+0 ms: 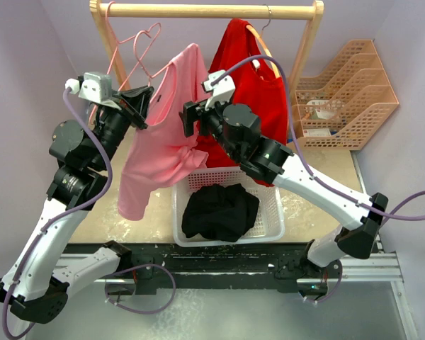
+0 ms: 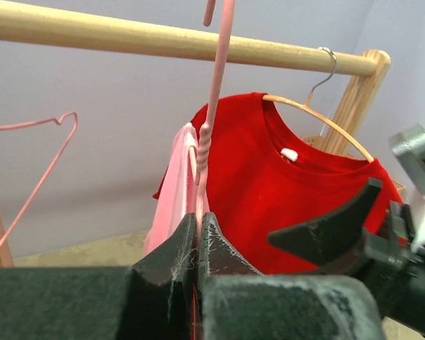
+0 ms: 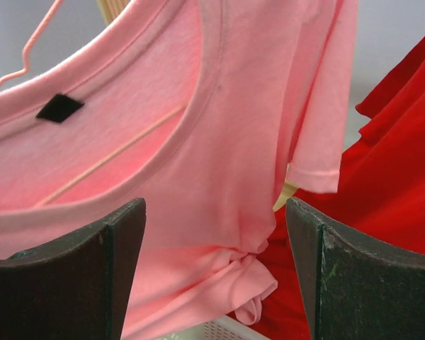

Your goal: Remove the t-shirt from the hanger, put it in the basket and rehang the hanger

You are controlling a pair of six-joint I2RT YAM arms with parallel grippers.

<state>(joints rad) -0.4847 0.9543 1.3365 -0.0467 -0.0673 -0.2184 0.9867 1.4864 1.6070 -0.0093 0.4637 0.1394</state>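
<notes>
Two tools — left tool [image 2: 198,237] pinches hanger [image 2: 212,88], right tool [image 3: 214,212] gapes.

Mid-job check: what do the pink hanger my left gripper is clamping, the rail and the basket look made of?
The hanger looks like thin wire, probably metal under a glossy pink coating; its neck is twisted around itself. The rail looks like pale, matte, unpainted wood, going by its colour. The basket is white and probably moulded plastic; its walls are a regular lattice of holes.
</notes>
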